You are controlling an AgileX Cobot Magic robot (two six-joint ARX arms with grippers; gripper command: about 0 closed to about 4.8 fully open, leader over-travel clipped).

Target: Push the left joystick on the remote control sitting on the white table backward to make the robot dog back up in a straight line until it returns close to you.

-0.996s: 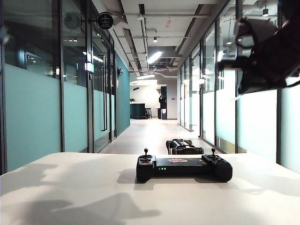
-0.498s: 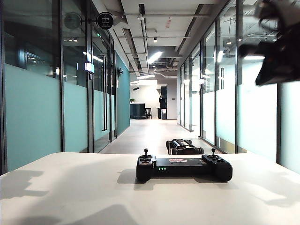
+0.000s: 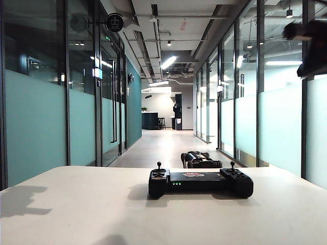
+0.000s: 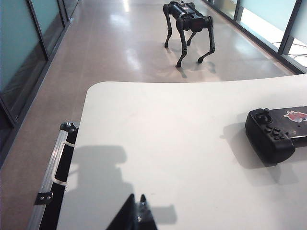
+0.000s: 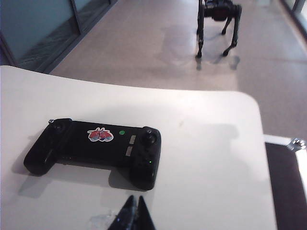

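The black remote control (image 3: 200, 182) lies on the white table (image 3: 76, 209), its left joystick (image 3: 159, 166) standing upright and untouched. Behind the table's far edge the robot dog (image 3: 200, 160) stands on the corridor floor. My right arm (image 3: 312, 48) hangs blurred, high at the upper right. In the right wrist view my right gripper (image 5: 134, 199) is shut and empty, hovering well short of the remote control (image 5: 93, 151) and the left joystick (image 5: 58, 126). My left gripper (image 4: 136, 197) is shut and empty above bare table (image 4: 158, 143), far from the remote control (image 4: 276, 132); the robot dog (image 4: 188, 24) is beyond.
A black case with an aluminium edge (image 4: 57, 177) sits beside the table on the left side, and another dark case (image 5: 288, 187) on the right. Glass walls line the corridor (image 3: 163, 143) ahead. The right stick (image 3: 232, 166) stands on the controller's other end.
My right arm has risen and drawn back toward the upper right corner of the exterior view. The arm shadows on the table have shrunk toward its near edge. The controller and dog have not moved.
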